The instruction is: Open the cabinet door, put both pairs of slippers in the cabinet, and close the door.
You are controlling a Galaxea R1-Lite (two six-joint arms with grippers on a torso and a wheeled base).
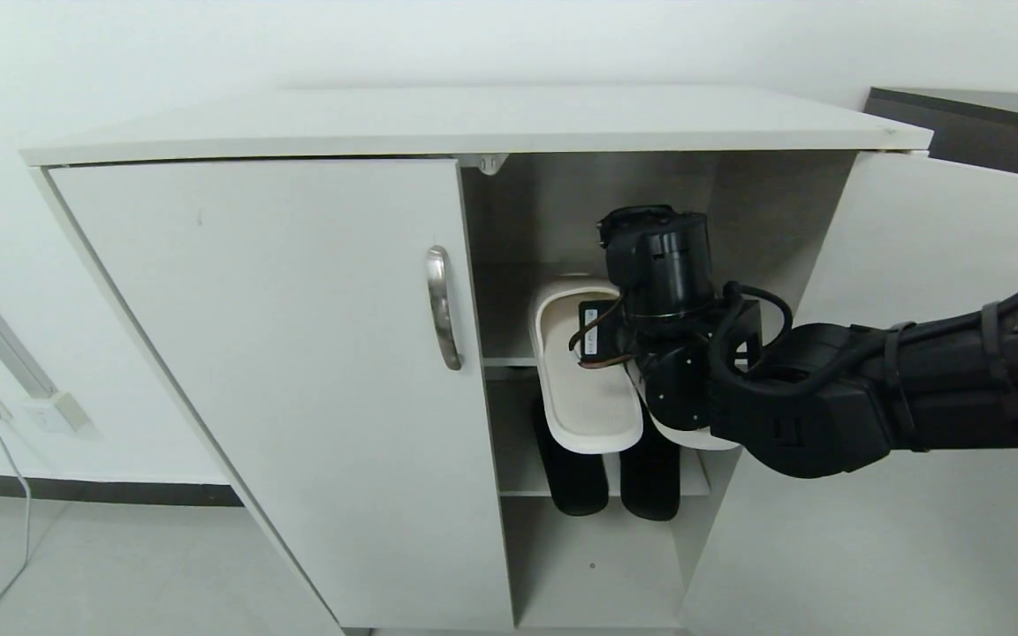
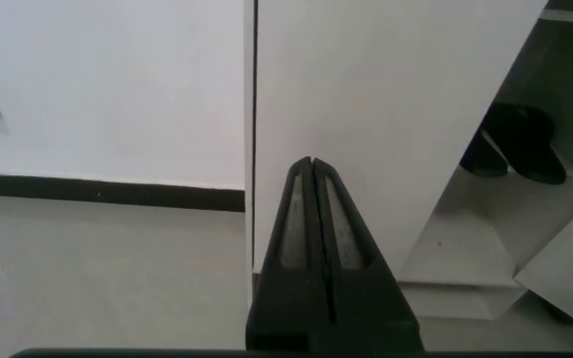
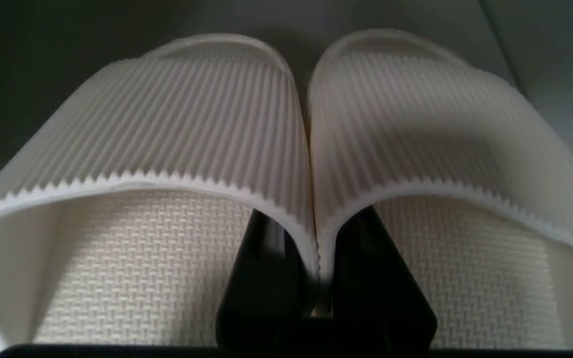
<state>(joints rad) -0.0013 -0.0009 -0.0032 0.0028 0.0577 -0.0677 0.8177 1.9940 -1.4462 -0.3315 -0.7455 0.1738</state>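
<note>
Your right tool [image 3: 313,270] grips white slippers [image 1: 587,393] in the cabinet [image 1: 474,119].
Black slippers [image 1: 573,481] sit just below; your left tool [image 2: 311,171] is closed, empty.

The white slippers [image 3: 167,129] hide the right claw's [image 3: 313,288] tips under their straps and cover the black slippers' [image 1: 650,481] far ends. The open door [image 1: 915,256] runs off the head view's right edge.

Matt white slippers [image 3: 197,119] of rubbery foam show ribbed straps and pebbled footbeds, with a satin brushed-metal handle [image 1: 443,307] at their nine o'clock on the smooth, matt white laminate cabinet [image 1: 279,371] and matt black slippers [image 1: 573,481] at six o'clock.
</note>
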